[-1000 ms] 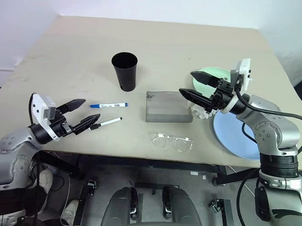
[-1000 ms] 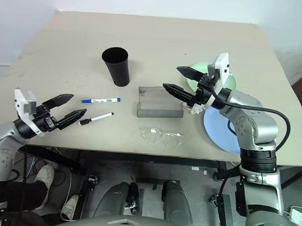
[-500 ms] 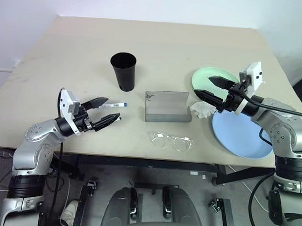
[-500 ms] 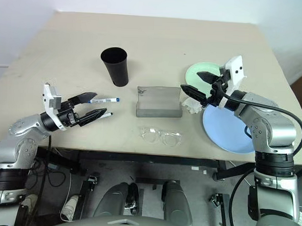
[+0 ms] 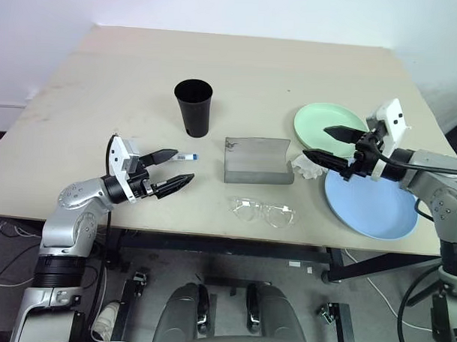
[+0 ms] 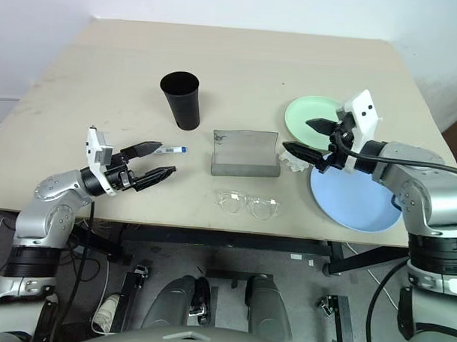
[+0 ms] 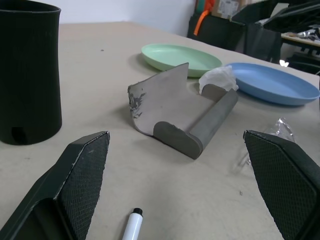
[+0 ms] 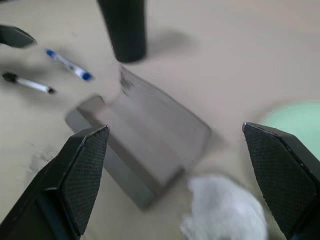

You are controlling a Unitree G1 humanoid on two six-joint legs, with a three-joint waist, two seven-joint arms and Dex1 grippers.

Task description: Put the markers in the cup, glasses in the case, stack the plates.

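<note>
The black cup stands upright at the table's middle back. In front of it the grey case lies open, its lid raised, and the clear glasses rest near the front edge. The blue-capped marker lies left of the case; the black-capped marker lies beside it, under my left gripper, which hovers open and empty over both. At the right sit the mint green plate and the light blue plate, side by side. My right gripper is open and empty above their left edges.
A crumpled white paper wad lies between the case and the blue plate, just under my right gripper. The table's front edge runs close to the glasses. Bare tabletop stretches behind the cup and at the far left.
My left gripper has moved right, coming over the markers. My right gripper has pulled away from the case to the right and dipped, now over the plates' edges. Both stay open.
</note>
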